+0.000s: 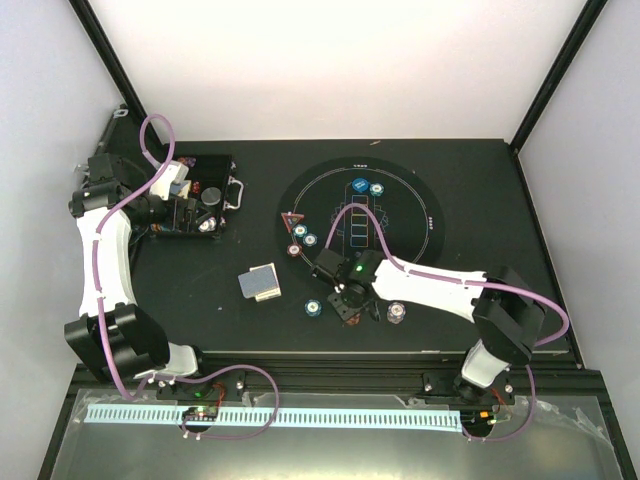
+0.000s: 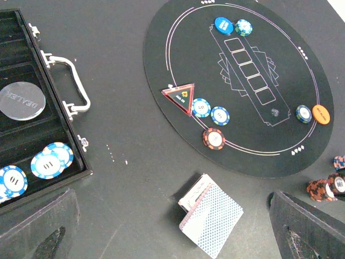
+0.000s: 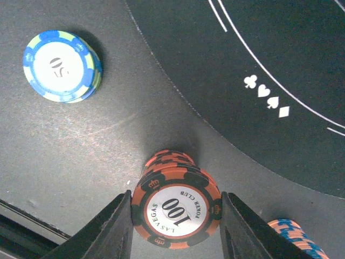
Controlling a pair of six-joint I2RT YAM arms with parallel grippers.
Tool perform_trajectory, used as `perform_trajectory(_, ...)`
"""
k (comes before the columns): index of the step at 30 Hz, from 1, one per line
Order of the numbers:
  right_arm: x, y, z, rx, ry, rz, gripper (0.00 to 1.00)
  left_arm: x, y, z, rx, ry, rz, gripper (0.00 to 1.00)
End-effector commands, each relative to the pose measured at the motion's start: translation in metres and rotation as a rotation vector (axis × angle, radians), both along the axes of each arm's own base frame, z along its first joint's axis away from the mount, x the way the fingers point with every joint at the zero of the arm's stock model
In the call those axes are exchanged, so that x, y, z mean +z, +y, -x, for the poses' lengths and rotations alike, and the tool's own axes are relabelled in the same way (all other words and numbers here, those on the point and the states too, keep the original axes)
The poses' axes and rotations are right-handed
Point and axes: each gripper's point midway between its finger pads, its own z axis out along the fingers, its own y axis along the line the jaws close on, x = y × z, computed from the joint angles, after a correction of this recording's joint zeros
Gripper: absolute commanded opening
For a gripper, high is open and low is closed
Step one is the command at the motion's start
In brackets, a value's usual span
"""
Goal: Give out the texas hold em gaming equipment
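The right fingers [image 3: 116, 232] are closed on a stack of red-brown chips [image 3: 177, 213], one finger at each side. The stack stands on the bench [image 3: 81, 151], just beside the near edge of the round mat [image 3: 259, 54]. A blue chip stack [image 3: 62, 66] stands to its left. The left fingers [image 2: 38, 226] are wide open and hold nothing. The cards [image 2: 210, 218] lie between the black case [image 2: 32, 118] and the mat.

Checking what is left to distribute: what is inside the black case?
Blue chips and a clear round dealer button lie inside the case. The left arm hides part of it from above.
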Motion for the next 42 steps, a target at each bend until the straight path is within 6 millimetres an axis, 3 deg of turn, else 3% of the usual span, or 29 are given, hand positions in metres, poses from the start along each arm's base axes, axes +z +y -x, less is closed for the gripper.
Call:
perform_trajectory(1,0.016,-0.005,-0.015,-0.015,-0.046,-0.013,0.22,0.01,0.001,0.005,-0.002,-0.022,-0.013,0.99)
perform_trajectory(4,0.021,-0.011,-0.032,-0.035,-0.068,-0.009,0.22,0.009,0.001,0.005,-0.003,-0.022,-0.016,0.99)
perform_trajectory(7,0.027,-0.018,-0.064,-0.069,-0.104,0.0,0.22,0.009,0.001,0.005,-0.001,-0.021,-0.011,0.99)
perform_trajectory(10,0.04,-0.025,-0.117,-0.146,-0.169,-0.014,0.21,0.009,0.001,0.005,0.0,-0.018,-0.01,0.99)
perform_trajectory(13,0.048,-0.046,-0.182,-0.277,-0.24,0.015,0.2,0.008,0.002,0.004,0.001,-0.017,-0.011,0.99)
perform_trajectory(18,0.04,-0.068,-0.27,-0.44,-0.274,0.017,0.2,0.005,0.002,0.004,0.001,-0.007,-0.007,0.99)
perform_trajectory(20,0.026,-0.075,-0.297,-0.481,-0.264,0.034,0.2,0.006,0.003,0.004,0.001,-0.009,-0.011,0.99)
perform_trajectory(24,0.017,-0.087,-0.341,-0.542,-0.254,0.017,0.2,0.005,0.005,0.003,0.001,-0.007,-0.013,0.99)
perform_trajectory(28,0.009,-0.108,-0.364,-0.609,-0.246,0.013,0.2,0.004,0.006,0.001,0.0,-0.003,-0.01,0.99)
perform_trajectory(32,-0.004,-0.127,-0.37,-0.647,-0.245,0.013,0.2,0.001,0.006,-0.001,-0.004,0.0,-0.008,0.99)
perform_trajectory(38,-0.018,-0.138,-0.377,-0.664,-0.229,0.02,0.21,0.0,0.006,-0.002,-0.006,0.005,0.0,0.99)
perform_trajectory(42,-0.029,-0.141,-0.38,-0.673,-0.209,0.01,0.28,-0.001,0.006,-0.003,-0.005,0.007,-0.001,0.99)
